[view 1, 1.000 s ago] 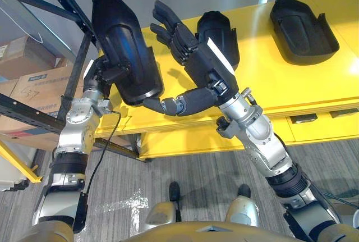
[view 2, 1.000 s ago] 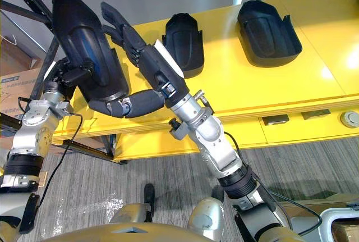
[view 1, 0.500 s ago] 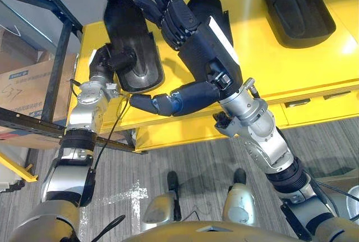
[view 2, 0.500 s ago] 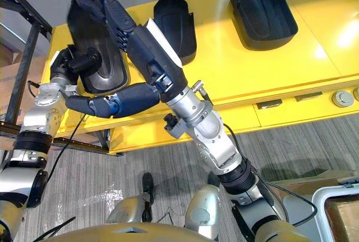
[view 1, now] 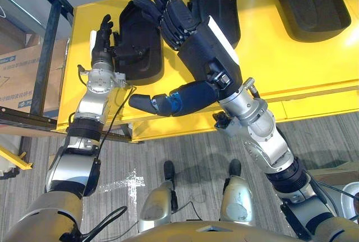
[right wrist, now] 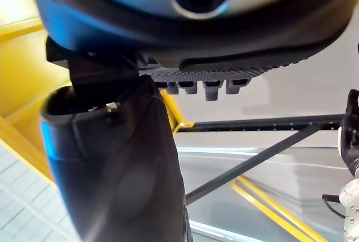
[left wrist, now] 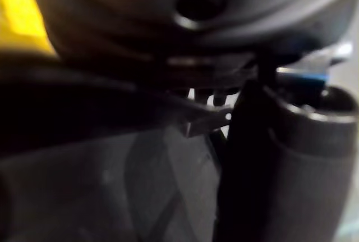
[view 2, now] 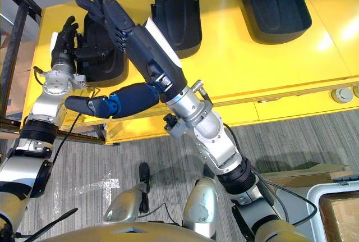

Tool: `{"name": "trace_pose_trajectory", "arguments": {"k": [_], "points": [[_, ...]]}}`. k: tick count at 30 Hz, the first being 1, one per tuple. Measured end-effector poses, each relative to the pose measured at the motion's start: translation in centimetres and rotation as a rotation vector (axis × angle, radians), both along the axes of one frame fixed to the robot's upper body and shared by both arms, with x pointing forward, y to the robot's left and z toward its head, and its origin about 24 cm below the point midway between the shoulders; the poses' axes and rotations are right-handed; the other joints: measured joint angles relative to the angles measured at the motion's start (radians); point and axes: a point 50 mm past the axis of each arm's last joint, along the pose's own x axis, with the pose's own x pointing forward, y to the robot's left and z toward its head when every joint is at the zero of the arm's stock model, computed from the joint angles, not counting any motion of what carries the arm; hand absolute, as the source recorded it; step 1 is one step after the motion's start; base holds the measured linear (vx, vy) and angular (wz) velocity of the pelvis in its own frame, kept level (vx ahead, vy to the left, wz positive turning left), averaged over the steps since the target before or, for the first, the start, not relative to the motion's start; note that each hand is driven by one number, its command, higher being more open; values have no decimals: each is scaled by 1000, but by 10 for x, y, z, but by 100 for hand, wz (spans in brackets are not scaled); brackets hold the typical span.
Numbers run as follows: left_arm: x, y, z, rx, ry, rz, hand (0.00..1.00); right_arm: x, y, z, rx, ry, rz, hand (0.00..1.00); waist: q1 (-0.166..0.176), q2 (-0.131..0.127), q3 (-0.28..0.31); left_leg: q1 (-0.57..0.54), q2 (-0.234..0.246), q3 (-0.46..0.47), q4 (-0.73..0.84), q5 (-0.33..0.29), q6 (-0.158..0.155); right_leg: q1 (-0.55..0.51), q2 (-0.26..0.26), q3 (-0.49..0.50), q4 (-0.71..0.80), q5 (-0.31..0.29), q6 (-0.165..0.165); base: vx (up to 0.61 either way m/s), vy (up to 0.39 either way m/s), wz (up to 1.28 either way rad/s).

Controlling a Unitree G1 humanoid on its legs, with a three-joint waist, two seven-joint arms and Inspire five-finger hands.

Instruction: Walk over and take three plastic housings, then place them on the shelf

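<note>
Housings in black plastic line the yellow surface (view 1: 269, 56): leftmost housing (view 1: 143, 48) near its left edge, then middle housing (view 1: 219, 6) and right housing (view 1: 305, 9). The left robot hand (view 1: 102, 42) sits at the leftmost one's side, fingers straight; the right robot hand (view 1: 193, 42) hangs raised over the front edge, fingers splayed.

— What colour are the housings?
— All black and plain: the left housing (view 1: 140, 48), the middle housing (view 1: 216, 6) and the right housing (view 1: 308, 6), against a bright yellow desk (view 1: 263, 62).
— And the hands?
— The left hand (view 1: 102, 37) is black with a white patch along its edge. The right hand (view 1: 193, 40) is black with a white stripe, its thumb navy with a brighter blue spot.
— Around the desk?
— Below it, the floor (view 1: 190, 146) is grey with fine stripes. Off the desk's left end are a black rack frame (view 1: 47, 51) and brown cardboard boxes (view 1: 17, 79).
</note>
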Motion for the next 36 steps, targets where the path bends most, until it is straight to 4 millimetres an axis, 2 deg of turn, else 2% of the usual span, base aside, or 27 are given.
{"name": "trace_pose_trajectory", "arguments": {"k": [5, 8, 10, 14, 16, 18, 20, 23, 27, 31, 36], "points": [[-2, 4, 6, 15, -69, 92, 100, 4, 0, -5, -27, -12, -93, 100, -11, -17, 11, -1, 1, -3, 0, 2, -3, 0, 1, -1, 0, 0, -1, -2, -2, 1], [-5, 4, 13, -59, -142, 111, 100, 13, -3, -10, -17, 17, -185, 100, -12, -22, 17, -6, 1, -13, -1, 6, -4, 1, 2, -11, 1, 1, -1, -4, -13, 9], [-16, -2, 36, -132, -280, 78, 100, 24, -9, -16, -6, 48, -275, 100, -6, -33, 28, -7, 2, -20, -2, 9, -5, 3, 2, -16, 3, 2, 2, 2, -21, 7], [-45, -13, 74, -184, -532, -25, 100, 45, -16, -16, -8, 97, -397, 100, 7, -36, 29, -5, 2, -35, -2, 11, -8, 14, 2, -28, 3, 3, 4, 17, -19, 9], [-60, -18, 96, -196, -673, -74, 100, 60, -16, 0, -15, 80, -450, 100, 9, -35, 29, -3, 4, -51, -2, 13, -11, 27, 2, -44, 3, 2, 1, -12, -18, 15], [-69, -21, 108, -204, -752, -114, 100, 66, -16, 16, 3, 41, -468, 100, 13, -35, 29, -3, 6, -62, -2, 16, -13, 36, 2, -56, 3, 0, -1, -31, -18, 15], [-78, -22, 118, -226, -817, -180, 100, 68, -16, 35, 2, -28, -503, 100, 28, -35, 30, -3, 8, -68, -2, 18, -15, 40, 4, -63, 3, -1, -3, -35, -16, 10], [-86, -21, 126, -241, -868, -242, 100, 72, -17, 47, 6, -61, -516, 100, 41, -35, 30, -4, 11, -85, -2, 22, -17, 53, 5, -81, 1, -3, -6, -34, -21, 13], [-96, -17, 126, -217, -890, -263, 100, 81, -21, 43, -52, -51, -557, 100, 57, -35, 30, -6, 13, -104, -2, 25, -18, 66, 8, -101, -2, -7, -12, -25, -23, 13], [-110, -12, 102, -181, -837, -273, 100, 93, -29, 33, -100, 37, -616, 100, 66, -34, 30, -6, 18, -130, -3, 27, -21, 93, 13, -128, -18, -6, -11, -7, -25, 15], [-114, -14, 73, -83, -737, -238, 100, 111, -43, 19, -140, 167, -709, 100, 92, -34, 43, -4, 18, -143, -1, 28, -22, 109, 14, -142, -25, -5, -10, -17, -16, 9]]}}
